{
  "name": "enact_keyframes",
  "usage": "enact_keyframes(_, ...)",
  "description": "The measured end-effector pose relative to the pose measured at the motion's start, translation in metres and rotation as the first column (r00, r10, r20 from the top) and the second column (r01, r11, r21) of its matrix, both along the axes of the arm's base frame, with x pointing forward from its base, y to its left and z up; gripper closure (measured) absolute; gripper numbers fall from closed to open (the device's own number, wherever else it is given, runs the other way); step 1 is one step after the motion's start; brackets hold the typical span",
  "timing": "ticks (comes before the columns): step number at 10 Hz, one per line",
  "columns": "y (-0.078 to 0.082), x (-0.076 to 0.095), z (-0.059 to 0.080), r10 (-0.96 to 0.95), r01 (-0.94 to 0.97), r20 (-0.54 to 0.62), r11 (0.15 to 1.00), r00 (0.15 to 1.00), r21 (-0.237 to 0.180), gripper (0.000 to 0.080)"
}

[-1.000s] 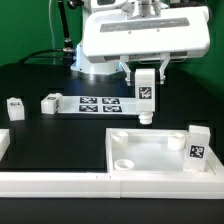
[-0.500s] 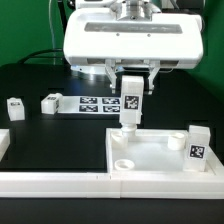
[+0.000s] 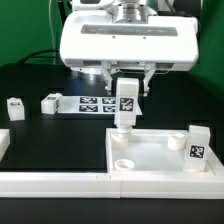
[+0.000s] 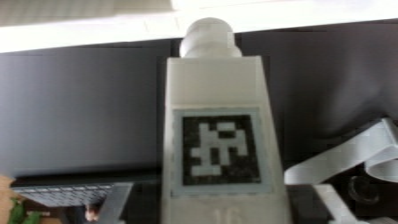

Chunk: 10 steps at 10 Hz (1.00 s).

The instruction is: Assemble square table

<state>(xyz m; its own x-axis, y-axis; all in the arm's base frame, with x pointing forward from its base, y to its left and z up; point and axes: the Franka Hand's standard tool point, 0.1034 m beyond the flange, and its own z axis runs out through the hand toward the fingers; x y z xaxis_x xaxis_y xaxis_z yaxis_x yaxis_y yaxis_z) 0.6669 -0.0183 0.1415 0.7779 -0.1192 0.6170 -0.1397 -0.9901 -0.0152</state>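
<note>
Fingers (image 3: 113, 78) grip upright white tagged leg (image 3: 126, 103), at tabletop (image 3: 160, 132) corner.

Upright tagged leg (image 3: 126, 103) over tabletop (image 3: 152, 153) corner

The claw (image 3: 126, 90) shows below the arm's white housing (image 3: 125, 40), which is cropped by the exterior view's upper edge. Part of the marker board (image 3: 95, 103) is covered by the held leg (image 3: 126, 105). The tabletop (image 3: 155, 152) is cut off at the exterior view's right. In the wrist view the leg's tag (image 4: 217, 150) is blurred, and one end of the leg is cropped. Whether the leg's tip touches the tabletop cannot be told.
</note>
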Motion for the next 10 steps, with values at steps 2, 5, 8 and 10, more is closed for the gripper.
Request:
enact_keyframes(2, -0.005, 0.009, -0.01, -0.005, 0.005, -0.003, 1.0, 1.0, -0.003, 0.0509)
enact_keyframes(5, 0.003, 0.003, -0.034, 0.002, -0.002, -0.022, 1.0, 1.0, -0.005, 0.0509)
enact_keyframes(8, 0.006, 0.001, -0.043, 0.008, -0.008, -0.033, 1.0, 0.999, -0.006, 0.0509)
enact_keyframes(10, 0.009, -0.001, -0.05, 0.012, -0.013, -0.043, 1.0, 0.999, -0.007, 0.0509)
